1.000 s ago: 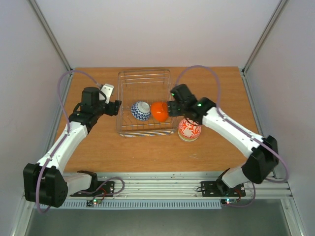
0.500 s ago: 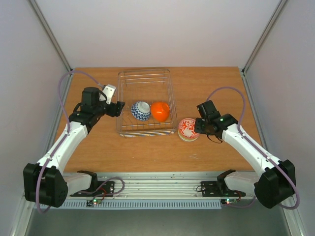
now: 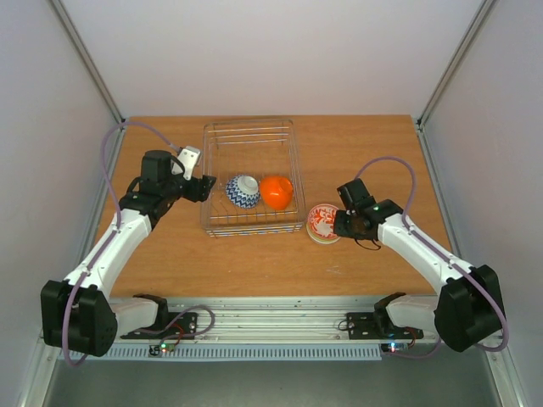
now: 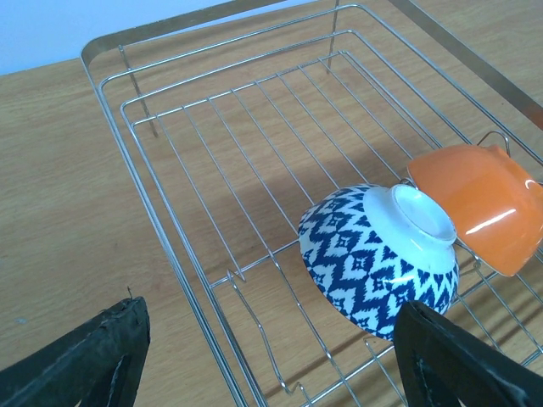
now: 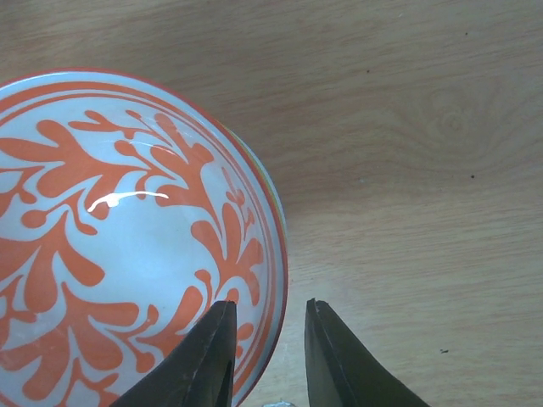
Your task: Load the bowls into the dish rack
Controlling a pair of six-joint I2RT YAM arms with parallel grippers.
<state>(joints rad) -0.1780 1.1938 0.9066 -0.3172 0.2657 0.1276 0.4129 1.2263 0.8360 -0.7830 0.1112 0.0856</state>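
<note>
The dish rack (image 3: 250,136) (image 4: 119,93) stands at the table's middle back. Inside it a blue-and-white bowl (image 3: 243,191) (image 4: 373,254) lies tipped on its side, with an orange bowl (image 3: 276,192) (image 4: 484,208) leaning beside it. My left gripper (image 3: 202,186) (image 4: 270,307) hovers wide open at the rack's left side, holding nothing. A red-and-white bowl (image 3: 322,222) (image 5: 127,237) sits upright on the table right of the rack, with a lime green rim (image 5: 258,165) showing under it. My right gripper (image 3: 338,224) (image 5: 270,303) straddles its near rim, jaws narrow, one finger inside and one outside, with a gap still showing.
Bare wooden table (image 3: 373,153) surrounds the rack. Grey walls close in the left, right and back. The arm bases sit on a rail (image 3: 280,318) at the near edge.
My right arm has drawn back from the orange bowl in the rack, come down to the red-and-white bowl and narrowed its jaws round the rim. The left arm has stayed still.
</note>
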